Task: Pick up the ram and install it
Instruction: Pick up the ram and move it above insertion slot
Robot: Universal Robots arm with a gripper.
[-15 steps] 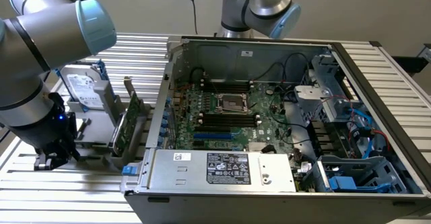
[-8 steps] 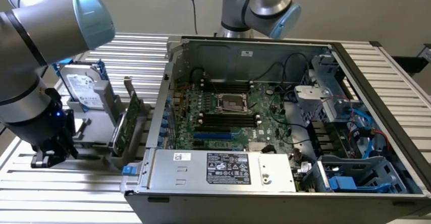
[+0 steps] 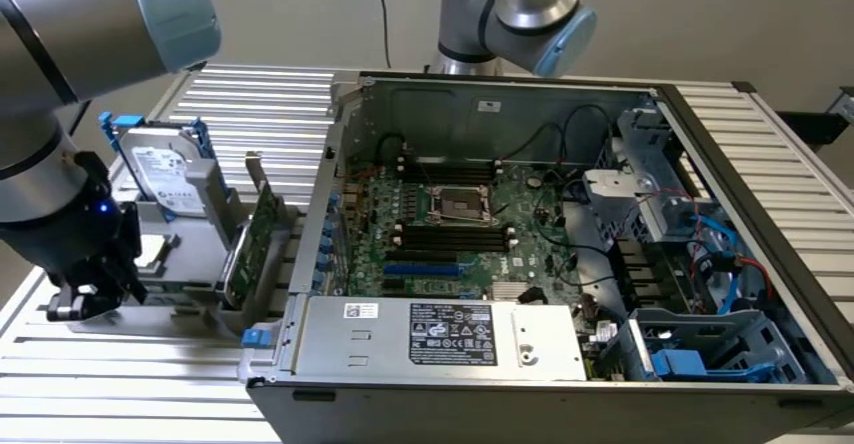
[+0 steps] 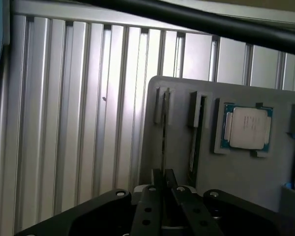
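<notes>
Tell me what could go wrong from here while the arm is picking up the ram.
1. The pincer is closed on the ram, which stands edge-on in a narrow slot of the grey holder. A tilted pull could jam it.
2. The processor lies close by in the same holder, so a sideways drift might knock it.
3. The hard drive and expansion card stand near the arm and could get brushed.

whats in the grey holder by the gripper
A processor chip lies flat in a recess of the grey holder. The ram stands edge-on in a narrow slot, its near end covered by the gripper. The neighbouring slot is in shadow.
</notes>
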